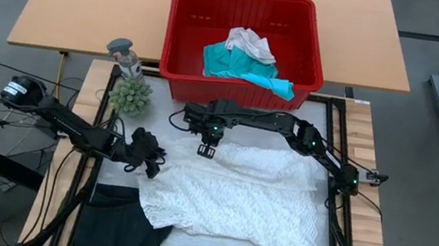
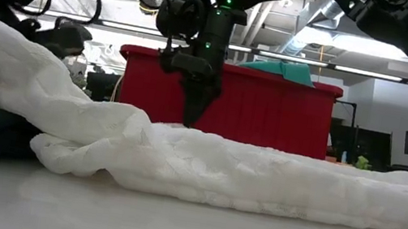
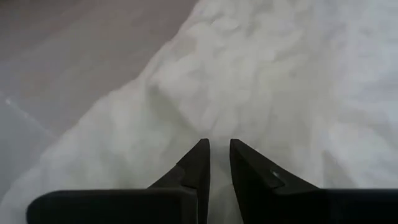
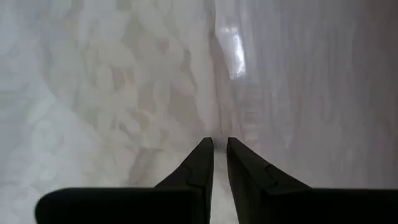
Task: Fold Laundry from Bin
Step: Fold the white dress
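Note:
A white lacy garment (image 1: 243, 197) lies spread over the middle of the table, and its near left part rests on a black garment (image 1: 119, 226). My left gripper (image 1: 151, 165) is at the white garment's left edge, its fingers (image 3: 202, 162) nearly together with only a slit between them. My right gripper (image 1: 206, 149) points down at the garment's far left corner, its fingers also almost together. The red bin (image 1: 298, 74) stands at the far side with a teal garment (image 1: 233, 63) and a white one (image 1: 250, 44) inside. My left gripper slants down from the table's left onto the white garment's left edge (image 3: 205, 118). I cannot tell whether its tips touch the cloth or have any between them. My right gripper comes from above, and its tips (image 2: 189, 117) hover above the cloth at the far left corner (image 2: 185, 130), which lies on the table. Whether cloth sits between them does not show.
A small green plant (image 1: 129, 95) and a spray bottle with a grey top (image 1: 124, 53) stand at the far left, close to the left arm. Bare white table shows to the right of the garment (image 1: 334, 124). Cables run along the table's left side.

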